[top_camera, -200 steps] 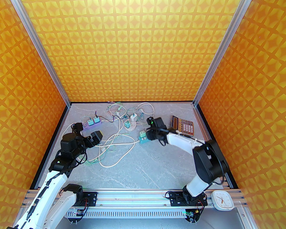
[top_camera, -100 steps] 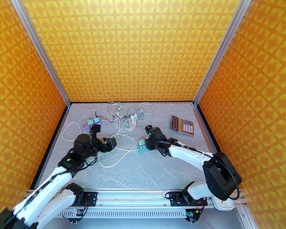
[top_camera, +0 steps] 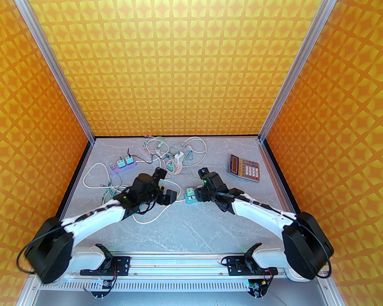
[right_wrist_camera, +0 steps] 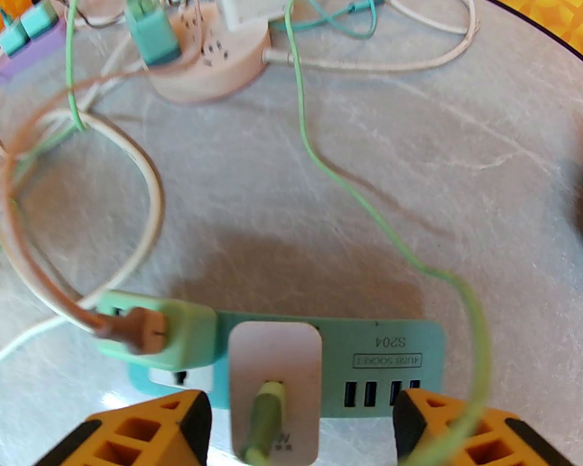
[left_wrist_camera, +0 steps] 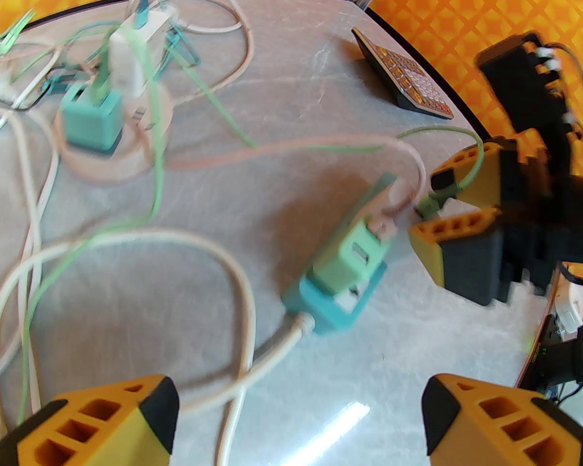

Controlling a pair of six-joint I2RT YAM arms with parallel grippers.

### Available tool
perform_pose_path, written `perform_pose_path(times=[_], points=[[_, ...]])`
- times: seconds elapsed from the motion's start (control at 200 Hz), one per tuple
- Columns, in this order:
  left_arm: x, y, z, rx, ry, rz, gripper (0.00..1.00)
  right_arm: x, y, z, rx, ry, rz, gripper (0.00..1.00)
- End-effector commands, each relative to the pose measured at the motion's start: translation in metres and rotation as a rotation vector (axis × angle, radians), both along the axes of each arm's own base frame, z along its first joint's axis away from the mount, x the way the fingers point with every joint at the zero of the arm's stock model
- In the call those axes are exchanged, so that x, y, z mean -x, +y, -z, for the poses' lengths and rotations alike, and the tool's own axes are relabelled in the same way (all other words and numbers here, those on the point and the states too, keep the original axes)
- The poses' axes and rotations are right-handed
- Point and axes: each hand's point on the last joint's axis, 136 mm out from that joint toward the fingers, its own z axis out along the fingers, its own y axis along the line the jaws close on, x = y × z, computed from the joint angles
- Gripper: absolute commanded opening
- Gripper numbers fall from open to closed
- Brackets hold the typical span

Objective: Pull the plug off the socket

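A teal socket strip [top_camera: 189, 199] [left_wrist_camera: 333, 308] [right_wrist_camera: 384, 357] lies mid-table. Two plugs sit in it: a white plug [right_wrist_camera: 272, 372] with a green cable, and a mint-green plug [right_wrist_camera: 180, 330] [left_wrist_camera: 352, 260] with a pinkish cable. My right gripper [top_camera: 196, 195] [right_wrist_camera: 301, 430] stands open around the white plug, with a gap between each yellow finger [right_wrist_camera: 145, 430] and the plug. My left gripper [top_camera: 168, 198] [left_wrist_camera: 296, 425] is open just left of the strip, which lies ahead of its fingers. Only white cable [left_wrist_camera: 233, 396] runs between them.
Behind the strip stand a round pink socket [top_camera: 176, 170] with plugs and a purple power strip [top_camera: 121, 168] at the back left. Loose cables [top_camera: 146, 215] tangle across the left and back. A calculator [top_camera: 244, 167] lies at the back right.
My left arm swung from the purple strip rightward to the teal socket strip. My right gripper drew back toward me with the strip, and its jaws opened wider.
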Motion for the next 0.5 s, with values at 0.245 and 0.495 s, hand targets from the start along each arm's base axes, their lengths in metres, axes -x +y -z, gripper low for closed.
perform_pose_path(times=[0.245,0.495], points=[[-0.005,-0.064,0.011,-0.107,-0.176,0.236,0.64,0.009,-0.005,0.001,-0.017,0.052,0.043,0.53],[-0.015,-0.080,0.031,-0.158,-0.226,0.305,0.64,0.014,-0.007,0.001,-0.003,0.076,0.040,0.53]])
